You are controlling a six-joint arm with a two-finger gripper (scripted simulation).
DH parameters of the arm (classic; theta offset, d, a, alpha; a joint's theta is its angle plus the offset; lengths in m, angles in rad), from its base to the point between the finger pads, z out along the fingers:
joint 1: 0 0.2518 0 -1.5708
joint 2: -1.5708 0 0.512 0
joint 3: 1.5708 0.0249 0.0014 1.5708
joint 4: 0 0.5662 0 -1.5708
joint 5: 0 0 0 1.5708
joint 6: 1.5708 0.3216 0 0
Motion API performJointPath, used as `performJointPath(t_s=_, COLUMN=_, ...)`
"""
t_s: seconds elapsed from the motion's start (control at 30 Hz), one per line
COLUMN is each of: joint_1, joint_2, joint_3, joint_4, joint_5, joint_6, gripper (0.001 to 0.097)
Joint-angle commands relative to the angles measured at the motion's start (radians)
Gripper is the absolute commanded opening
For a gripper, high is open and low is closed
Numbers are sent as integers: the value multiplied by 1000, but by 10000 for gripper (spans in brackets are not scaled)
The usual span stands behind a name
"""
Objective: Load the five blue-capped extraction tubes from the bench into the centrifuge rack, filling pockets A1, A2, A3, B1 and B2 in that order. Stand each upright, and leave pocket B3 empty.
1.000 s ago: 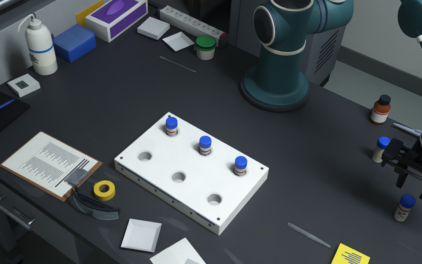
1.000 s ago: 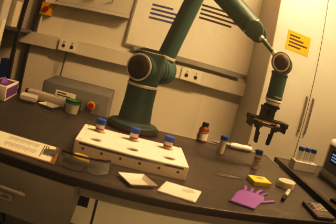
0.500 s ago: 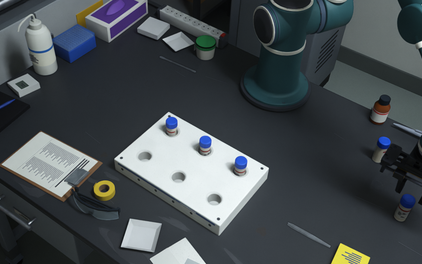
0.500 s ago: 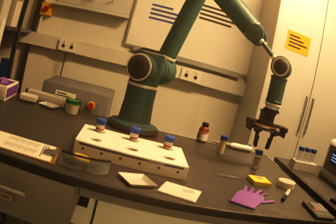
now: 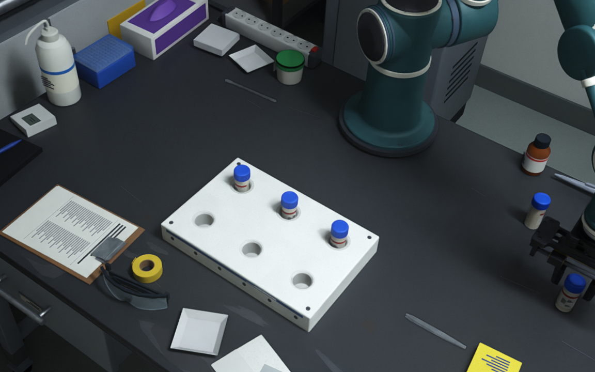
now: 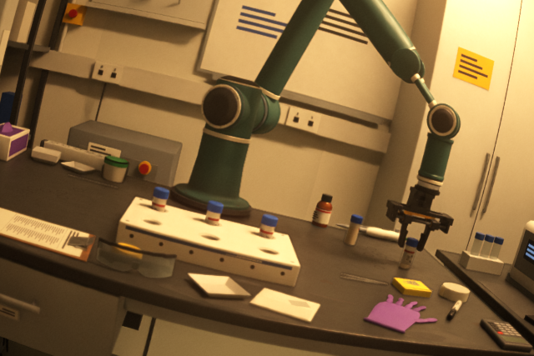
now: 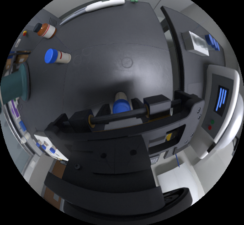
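Note:
My gripper [image 5: 576,280] [image 6: 413,241] [image 7: 121,108] is at the right end of the bench, lowered around the cap of an upright blue-capped tube [image 5: 569,292] [image 6: 408,252] [image 7: 121,104] that stands on the bench. A second blue-capped tube [image 5: 536,210] [image 6: 353,229] [image 7: 57,56] stands upright a little further back. The white centrifuge rack [image 5: 269,240] [image 6: 209,238] lies mid-bench with three blue-capped tubes [image 5: 289,204] upright in its far row; the three near pockets [image 5: 251,249] are empty. The gripper is open and holds nothing.
The bench's right edge runs just beyond the gripper, with a side counter carrying a small rack of tubes [image 6: 482,253] and an instrument [image 7: 222,109]. A brown bottle [image 5: 536,154], a pipette [image 6: 379,233], a thin spatula [image 5: 435,331] and a yellow pad [image 5: 494,359] lie nearby.

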Motion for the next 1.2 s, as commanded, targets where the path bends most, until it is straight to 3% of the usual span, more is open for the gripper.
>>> performJointPath(t_s=0.0, joint_1=0, joint_2=-1, joint_3=-2, joint_4=0, joint_5=0, joint_6=0, gripper=535)
performJointPath(t_s=0.37, joint_1=0, joint_2=0, joint_3=-1, joint_4=0, joint_5=-2, joint_6=0, gripper=530)
performJointPath(t_s=1.17, joint_1=0, joint_2=0, joint_3=-1, joint_4=0, joint_5=-2, joint_6=0, gripper=75)
